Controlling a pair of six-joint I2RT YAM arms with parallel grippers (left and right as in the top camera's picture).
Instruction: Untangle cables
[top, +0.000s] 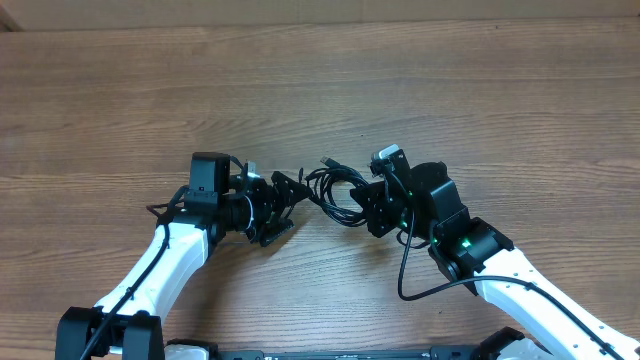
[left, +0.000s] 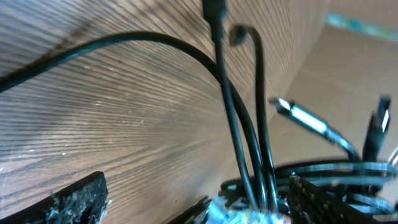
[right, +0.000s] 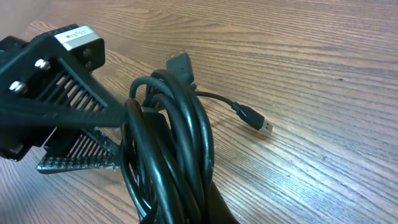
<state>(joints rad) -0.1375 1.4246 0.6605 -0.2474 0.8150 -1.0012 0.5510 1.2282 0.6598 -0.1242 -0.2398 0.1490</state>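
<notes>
Right gripper (top: 378, 200): jaws pressed together, pinching the cables (top: 340, 188) at the right edge of the coil. On its own wrist camera the 2 fingers (right: 68, 99) narrow to a point right where several black loops bunch up. The coil stands against that point, loops stacked side by side.

Left gripper (top: 282, 208): jaws spread wide, set at the left edge of the same coil and facing the right gripper across it. On the left wrist camera 3 cords run up through the gap between its fingers (left: 78, 199). Can't tell whether either finger touches them.

Cables: 1 tangled bundle, directly between the 2 grippers, over the wooden table (top: 320, 70).

- 1 thin lead strays out of the coil and ends in a USB plug (right: 256, 120) with a silvery tip. It sticks out in the air above the wood, apart from the coil, on the side away from the right gripper.
- A 2nd dark plug end (right: 180, 62) pokes out at the top of the coil.
</notes>
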